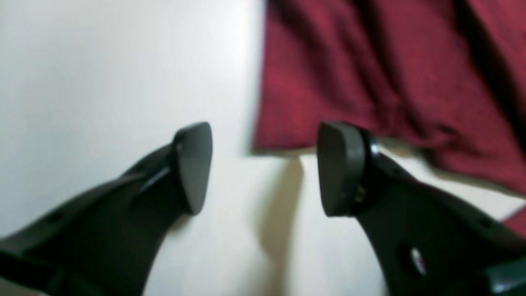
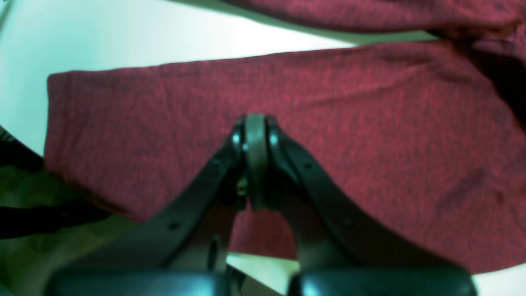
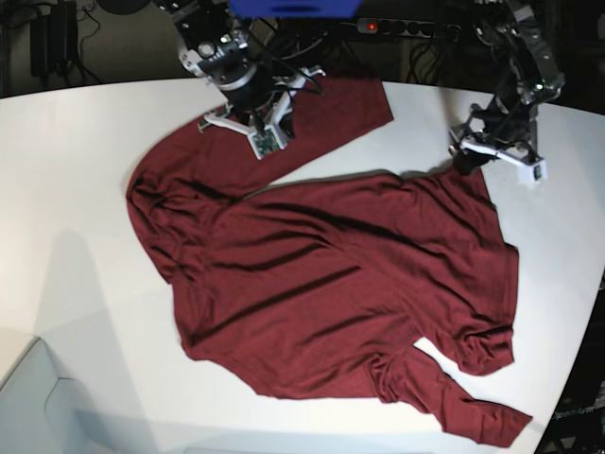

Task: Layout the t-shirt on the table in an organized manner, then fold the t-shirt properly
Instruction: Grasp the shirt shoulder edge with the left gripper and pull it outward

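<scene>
The maroon t-shirt [image 3: 331, 284] lies spread and wrinkled across the white table [image 3: 76, 189]. One long sleeve [image 3: 331, 104] stretches toward the back. My right gripper [image 2: 255, 156] is shut just over that sleeve [image 2: 370, 144], and no fabric shows between its fingers. In the base view it is at the back, left of centre [image 3: 257, 132]. My left gripper [image 1: 265, 168] is open above bare table [image 1: 102, 82], with a corner of the t-shirt [image 1: 370, 74] just beyond its fingertips. In the base view it hangs by the shirt's back right corner [image 3: 470, 156].
The table's curved edge runs down the right side [image 3: 581, 312] and along the back. A power strip and cables [image 3: 406, 26] lie behind it. A pale grey object [image 3: 28, 407] stands at the front left corner. In the right wrist view, dark floor [image 2: 24, 213] shows past the table edge.
</scene>
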Robot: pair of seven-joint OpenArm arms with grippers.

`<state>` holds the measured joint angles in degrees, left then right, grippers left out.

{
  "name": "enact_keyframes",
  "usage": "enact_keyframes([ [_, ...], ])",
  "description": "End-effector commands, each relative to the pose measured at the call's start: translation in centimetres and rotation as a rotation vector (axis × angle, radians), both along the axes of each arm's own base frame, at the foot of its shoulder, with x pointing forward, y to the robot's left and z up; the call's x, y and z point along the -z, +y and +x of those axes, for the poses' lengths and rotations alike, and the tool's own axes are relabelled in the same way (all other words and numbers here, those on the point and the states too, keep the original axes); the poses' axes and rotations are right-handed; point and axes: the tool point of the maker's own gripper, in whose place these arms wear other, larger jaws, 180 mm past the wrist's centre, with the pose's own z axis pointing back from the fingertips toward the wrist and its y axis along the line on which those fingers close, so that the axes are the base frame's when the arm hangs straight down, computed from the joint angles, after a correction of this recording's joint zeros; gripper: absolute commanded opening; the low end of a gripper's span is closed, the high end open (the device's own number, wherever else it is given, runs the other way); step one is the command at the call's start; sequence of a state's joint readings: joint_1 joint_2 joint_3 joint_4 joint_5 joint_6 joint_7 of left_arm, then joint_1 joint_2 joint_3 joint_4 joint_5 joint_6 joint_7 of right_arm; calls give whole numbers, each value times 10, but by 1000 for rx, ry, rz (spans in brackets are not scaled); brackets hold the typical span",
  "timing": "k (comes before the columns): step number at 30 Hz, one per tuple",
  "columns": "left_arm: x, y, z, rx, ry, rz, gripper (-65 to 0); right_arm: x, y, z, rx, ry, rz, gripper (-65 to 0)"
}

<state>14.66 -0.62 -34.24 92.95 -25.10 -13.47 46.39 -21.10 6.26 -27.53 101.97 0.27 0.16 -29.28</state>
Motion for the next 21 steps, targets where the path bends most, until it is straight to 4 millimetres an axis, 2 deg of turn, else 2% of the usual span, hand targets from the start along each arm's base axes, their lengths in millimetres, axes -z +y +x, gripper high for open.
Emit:
enact_keyframes([
  [1,-3,4,3,-2,-9,11,-260,-10,3,6,5,-38,22,-650],
  [10,13,6,2,-11,29,-11,-267,-10,2,6,7,-37,19,-650],
  [12,17,6,0,-13,41,-18,-330,-10,1,7,8,-37,18,-650],
  [17,35,7,-11,-19,96,-36,-616,-10,1,7,8,-37,18,-650],
  [18,38,9,-13,-17,107,-32,-650,-10,1,7,8,-37,18,-650],
  [21,40,13,-17,-20,118,-27,-640,-10,1,6,7,-37,18,-650],
])
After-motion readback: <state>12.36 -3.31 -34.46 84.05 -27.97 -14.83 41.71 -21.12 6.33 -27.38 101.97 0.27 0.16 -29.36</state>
